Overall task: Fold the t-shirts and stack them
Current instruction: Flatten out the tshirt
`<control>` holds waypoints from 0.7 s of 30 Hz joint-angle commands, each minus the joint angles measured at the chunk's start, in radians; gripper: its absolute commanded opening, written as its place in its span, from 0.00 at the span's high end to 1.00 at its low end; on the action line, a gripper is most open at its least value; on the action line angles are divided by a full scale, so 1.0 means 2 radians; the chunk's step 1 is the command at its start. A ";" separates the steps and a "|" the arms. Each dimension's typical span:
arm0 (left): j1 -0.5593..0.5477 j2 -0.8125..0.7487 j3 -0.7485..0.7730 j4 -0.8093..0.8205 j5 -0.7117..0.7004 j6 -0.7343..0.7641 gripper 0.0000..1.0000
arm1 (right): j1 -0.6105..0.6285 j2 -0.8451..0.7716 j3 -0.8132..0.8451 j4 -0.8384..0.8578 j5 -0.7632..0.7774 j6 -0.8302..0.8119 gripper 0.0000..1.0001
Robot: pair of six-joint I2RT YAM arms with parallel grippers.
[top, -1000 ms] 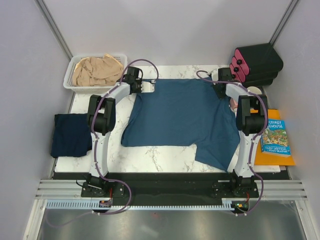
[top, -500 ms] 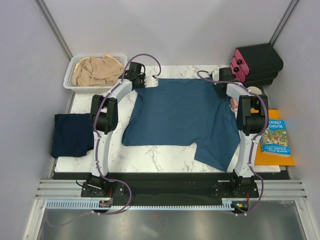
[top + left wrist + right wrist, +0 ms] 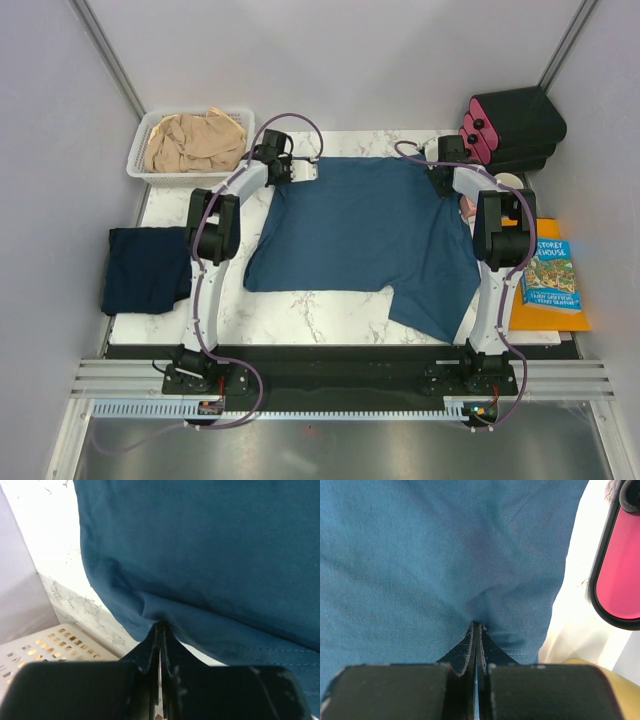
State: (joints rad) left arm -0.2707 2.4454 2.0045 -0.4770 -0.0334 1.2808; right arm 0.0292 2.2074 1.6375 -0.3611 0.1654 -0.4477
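Note:
The teal-blue t-shirt [image 3: 365, 240] lies spread over the marble table [image 3: 300, 310], one corner hanging toward the near right. My left gripper [image 3: 300, 172] is shut on the shirt's far left edge [image 3: 150, 611]; in the left wrist view the fabric bunches at the fingertips [image 3: 160, 626]. At the far right corner my right gripper [image 3: 437, 168] is shut on the same shirt [image 3: 445, 570], cloth puckered at its tips [image 3: 477, 625]. A dark navy t-shirt [image 3: 143, 270] lies folded on the table's left side. The beige-tan t-shirt [image 3: 190, 140] sits crumpled in the white basket [image 3: 137, 150].
A black case with pink ends [image 3: 510, 128] stands at the far right; its pink end [image 3: 620, 575] shows in the right wrist view. A book [image 3: 552, 275] on an orange sheet lies at the right edge. The basket's slotted wall [image 3: 35, 650] is close to my left gripper.
My left gripper has moved right with the shirt's edge, pulling that far left corner straighter. The right arm has stayed put.

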 commanded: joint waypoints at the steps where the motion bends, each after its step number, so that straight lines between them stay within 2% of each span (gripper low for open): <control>1: -0.003 0.020 0.026 -0.008 -0.008 -0.001 0.98 | -0.001 -0.012 0.004 -0.008 -0.001 0.011 1.00; 12: -0.002 0.027 0.032 0.031 -0.061 0.063 0.98 | -0.002 -0.019 -0.010 -0.008 -0.001 0.006 1.00; 21: -0.002 0.033 0.009 0.125 -0.101 0.131 0.98 | -0.002 -0.019 -0.015 -0.007 -0.004 0.003 1.00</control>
State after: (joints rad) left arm -0.2745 2.5057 2.0369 -0.3588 -0.1799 1.4307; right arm 0.0288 2.2024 1.6268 -0.3534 0.1635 -0.4458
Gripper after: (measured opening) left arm 0.025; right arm 0.007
